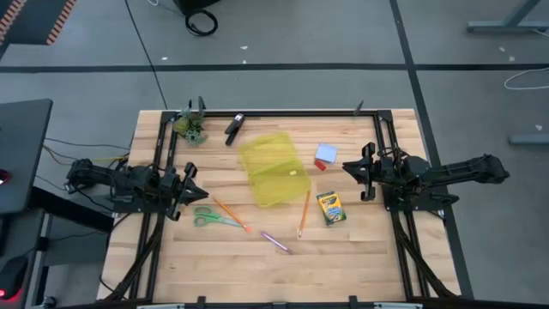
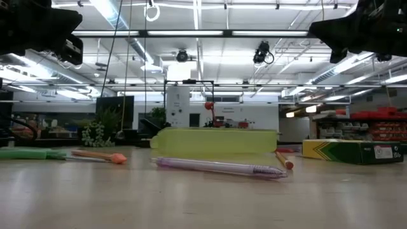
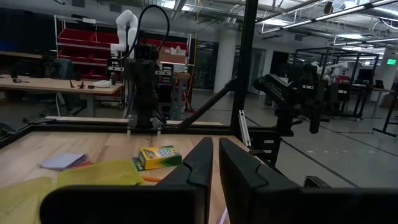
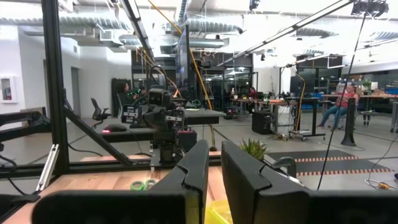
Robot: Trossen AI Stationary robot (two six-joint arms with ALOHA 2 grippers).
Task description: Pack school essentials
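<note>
A: From above, the left gripper (image 1: pixel 190 184) hovers by the table's (image 1: pixel 360 257) left edge, the right gripper (image 1: pixel 350 166) by the right edge, both holding nothing. The yellow pouch (image 1: pixel 273 168) lies mid-table.

B: The scissors (image 1: pixel 211 217) and one orange pencil (image 1: pixel 232 215) sit near the left gripper, the purple pen (image 1: pixel 275 242) toward the front edge, the second pencil (image 1: pixel 304 214) beside the crayon box (image 1: pixel 329 208), the notepad (image 1: pixel 326 154) and the red eraser (image 1: pixel 320 165) near the right gripper.

A: Table level: pen (image 2: pixel 219 167) foremost, pouch (image 2: pixel 215 140) behind, crayon box (image 2: pixel 353 151) off to the side.

B: Left wrist: fingers (image 3: pixel 202 163) nearly pressed together, a thin gap only.

A: Right wrist: fingers (image 4: pixel 198 163) likewise almost closed, nothing pinched.
</note>
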